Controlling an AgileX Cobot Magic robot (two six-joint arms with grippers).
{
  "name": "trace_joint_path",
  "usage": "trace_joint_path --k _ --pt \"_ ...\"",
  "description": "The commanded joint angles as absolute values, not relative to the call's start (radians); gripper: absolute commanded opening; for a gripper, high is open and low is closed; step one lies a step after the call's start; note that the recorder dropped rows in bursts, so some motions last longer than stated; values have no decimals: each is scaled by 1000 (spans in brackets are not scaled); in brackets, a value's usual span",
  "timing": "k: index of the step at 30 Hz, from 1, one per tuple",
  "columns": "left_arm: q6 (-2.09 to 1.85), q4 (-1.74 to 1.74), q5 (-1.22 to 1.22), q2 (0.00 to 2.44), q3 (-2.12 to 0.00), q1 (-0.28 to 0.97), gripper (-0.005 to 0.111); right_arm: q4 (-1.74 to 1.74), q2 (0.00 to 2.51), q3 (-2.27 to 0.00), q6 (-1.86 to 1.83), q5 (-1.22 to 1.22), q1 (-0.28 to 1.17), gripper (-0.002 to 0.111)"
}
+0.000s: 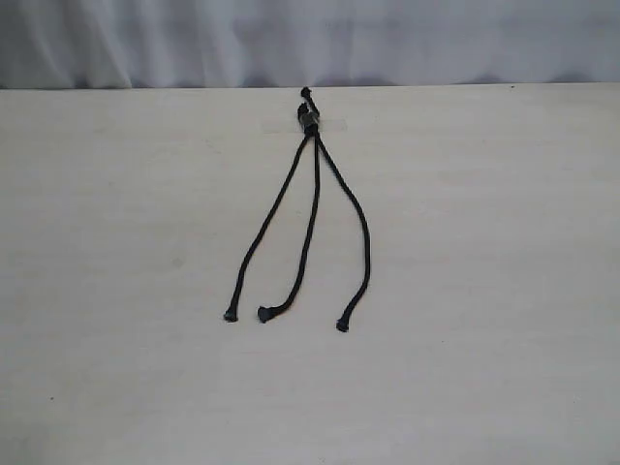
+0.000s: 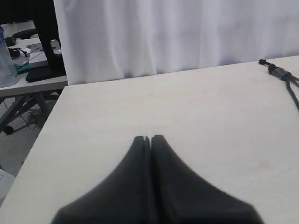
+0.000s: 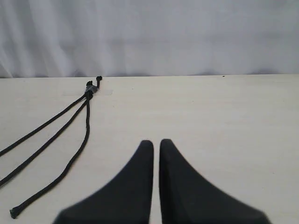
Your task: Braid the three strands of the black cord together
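The black cord lies flat on the pale table, its knotted head (image 1: 309,118) near the far edge. Three strands fan toward the front: the left strand (image 1: 260,235), the middle strand (image 1: 308,232) curling at its tip, and the right strand (image 1: 360,221). They lie apart and uncrossed. Neither gripper shows in the exterior view. My left gripper (image 2: 150,138) is shut and empty, with the cord head (image 2: 275,70) far off to its side. My right gripper (image 3: 156,142) has its fingers almost together with only a thin slit, holding nothing. The strands (image 3: 87,123) lie beside it, apart.
A white curtain (image 1: 310,39) hangs behind the table's far edge. A faint patch like clear tape (image 1: 331,123) crosses the cord head. In the left wrist view the table's side edge (image 2: 42,135) drops off toward another desk with clutter (image 2: 28,70).
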State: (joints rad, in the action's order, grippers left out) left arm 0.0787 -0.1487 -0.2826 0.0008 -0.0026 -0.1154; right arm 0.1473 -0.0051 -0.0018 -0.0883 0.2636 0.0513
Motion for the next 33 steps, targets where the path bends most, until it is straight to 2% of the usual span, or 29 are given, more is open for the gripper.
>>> trace_joint_path --k 1,9,12,16,20,24,27,33 --pt "79 -146 -278 0 0 -115 0 149 0 0 -86 260 48 4" --pt "86 -87 -198 0 0 -115 0 162 0 0 -86 238 48 4" --pt "86 152 -17 0 0 -115 0 369 0 0 -86 136 48 4" --pt "86 303 189 0 0 -115 0 564 0 0 -86 -34 48 4" --pt "149 305 345 0 0 -115 0 567 0 0 -86 -196 48 4" --pt "163 198 463 0 0 -115 0 443 0 -42 -82 -204 48 4" --pt "169 169 418 16 -42 -115 0 426 70 -105 -68 -171 48 4" --pt "223 69 180 258 -186 -115 0 373 421 -258 -75 -15 48 4"
